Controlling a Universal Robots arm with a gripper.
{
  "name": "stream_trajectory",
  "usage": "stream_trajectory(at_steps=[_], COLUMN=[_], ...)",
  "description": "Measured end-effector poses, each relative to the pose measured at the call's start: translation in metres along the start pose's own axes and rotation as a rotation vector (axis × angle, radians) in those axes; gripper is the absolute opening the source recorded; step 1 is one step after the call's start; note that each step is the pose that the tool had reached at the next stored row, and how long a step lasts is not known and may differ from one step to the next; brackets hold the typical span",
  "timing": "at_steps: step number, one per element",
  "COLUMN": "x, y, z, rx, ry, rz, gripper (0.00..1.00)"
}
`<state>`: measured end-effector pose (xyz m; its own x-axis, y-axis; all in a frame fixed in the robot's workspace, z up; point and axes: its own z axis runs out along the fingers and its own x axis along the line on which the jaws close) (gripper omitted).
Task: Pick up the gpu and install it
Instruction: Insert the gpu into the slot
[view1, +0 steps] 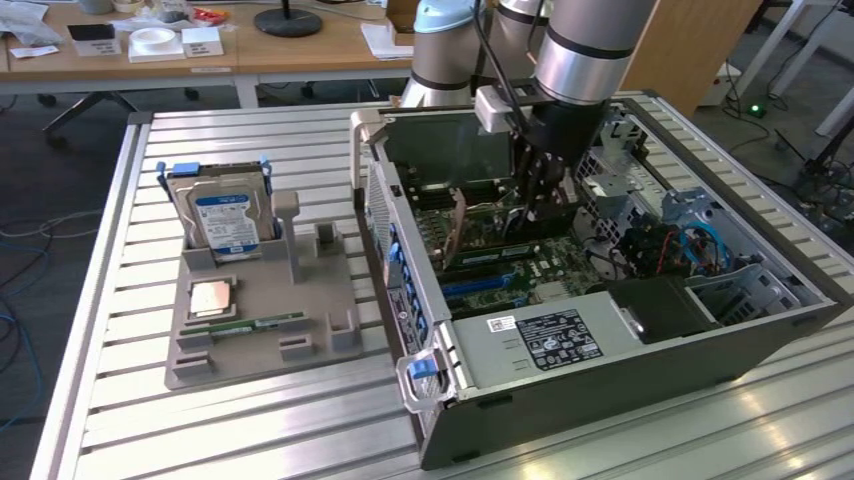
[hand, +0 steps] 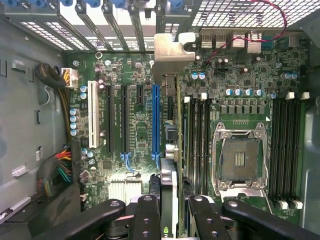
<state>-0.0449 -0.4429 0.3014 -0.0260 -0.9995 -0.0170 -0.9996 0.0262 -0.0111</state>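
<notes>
The gpu (hand: 169, 172) shows edge-on in the wrist view, a thin dark card with its silvery bracket (hand: 170, 52) toward the slotted rear wall of the case. My gripper (hand: 170, 212) is shut on the card's upper edge, black fingers (hand: 146, 215) on either side. The card stands upright over the motherboard, just beside the long blue slot (hand: 155, 117); I cannot tell whether it is seated. In the exterior view my gripper (view1: 538, 205) reaches straight down into the open computer case (view1: 601, 345), with the card mostly hidden behind the fingers.
A grey parts holder (view1: 254, 350) lies on the slatted table at the exterior view's left, carrying a hard drive (view1: 224, 222), a RAM stick (view1: 247, 325) and a CPU (view1: 214, 298). Inside the case are the CPU socket (hand: 239, 160), RAM slots (hand: 285, 145) and cable bundles (hand: 60, 172).
</notes>
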Motion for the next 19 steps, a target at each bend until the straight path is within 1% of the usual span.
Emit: stream_trajectory(at_steps=[4, 19], x=[0.0001, 0.0002], y=[0.0011, 0.0021], z=[0.0024, 0.0033], rx=[0.0003, 0.0003], ry=[0.0003, 0.0004], rz=[0.000, 0.000], gripper=[0.26, 0.26])
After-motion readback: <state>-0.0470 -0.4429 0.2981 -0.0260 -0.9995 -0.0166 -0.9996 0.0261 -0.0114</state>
